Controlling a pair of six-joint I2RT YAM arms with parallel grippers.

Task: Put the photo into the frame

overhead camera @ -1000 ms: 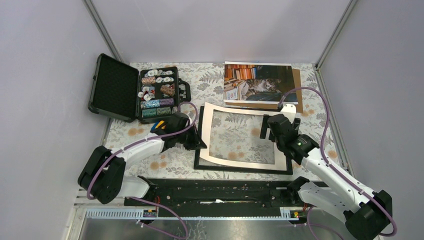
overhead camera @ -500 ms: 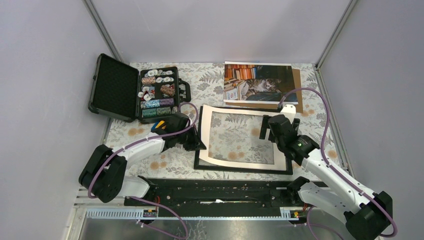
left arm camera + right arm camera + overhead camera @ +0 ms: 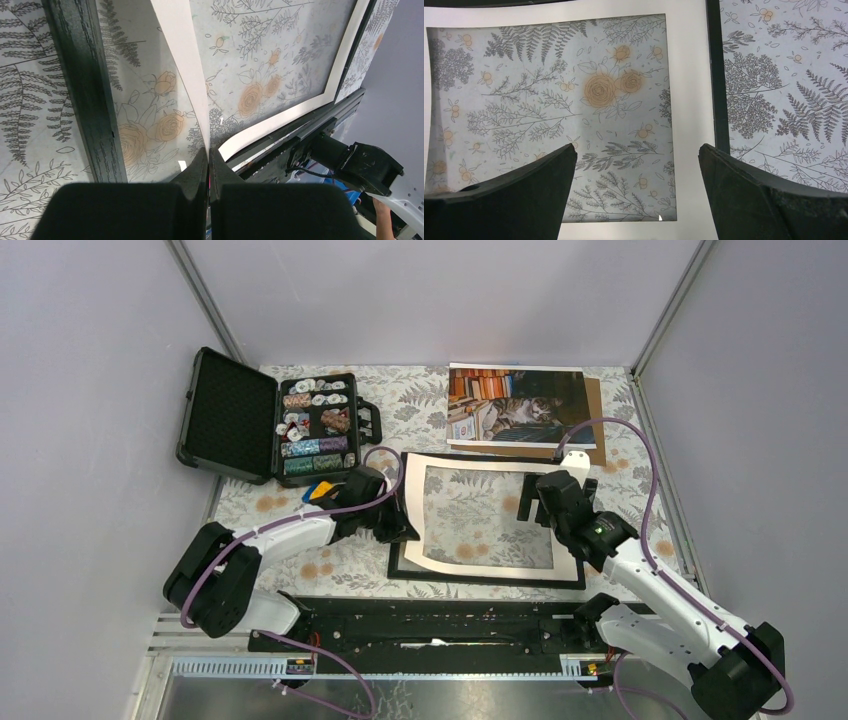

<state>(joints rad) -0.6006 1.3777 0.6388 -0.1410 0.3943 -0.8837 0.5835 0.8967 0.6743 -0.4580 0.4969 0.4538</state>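
Left end effector [image 3: 208,156] pinched tight on the edge of the cream mat [image 3: 179,60], over the frame [image 3: 480,578] lying flat mid-surface; right end effector [image 3: 637,150] gaping wide above the mat's right side; the photo [image 3: 515,405] lies on a brown board [image 3: 594,410] at the far edge.

The open black case [image 3: 270,430] is blocking the table's [image 3: 410,400] far-left corner. The photo [image 3: 515,405] on its brown board [image 3: 593,415] is filling the far-right corner, and bare cloth is lying free between them. The frame [image 3: 480,579] and cream mat [image 3: 470,461] are taking up the middle. The left gripper [image 3: 403,530] is pinching the mat's left edge, and the right gripper [image 3: 552,498] is hanging spread wide over its right side.
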